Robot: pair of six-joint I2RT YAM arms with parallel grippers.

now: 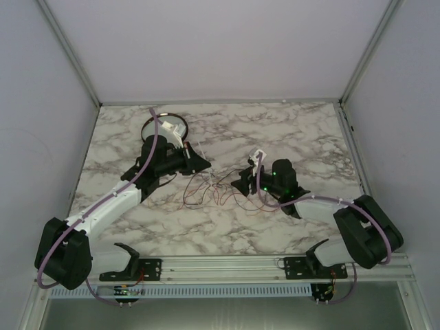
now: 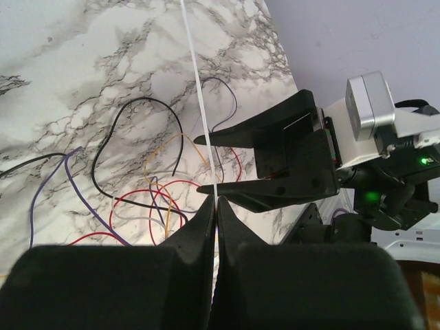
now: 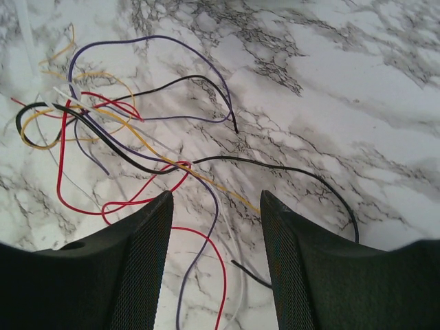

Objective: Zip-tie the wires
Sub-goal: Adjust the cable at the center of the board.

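The wires (image 1: 210, 189) lie in a loose tangle of red, black, purple and yellow loops around the middle of the marble tabletop (image 1: 289, 130), between the two arms. The left gripper (image 2: 216, 203) is pinched tight on a thin white zip tie (image 2: 199, 82), which runs up and away from its fingertips. The right gripper (image 3: 216, 199) hangs low over the tangle's right side, jaws apart with nothing between them. A round dark-rimmed dish (image 1: 184, 124) sits near the far edge, towards the left corner.
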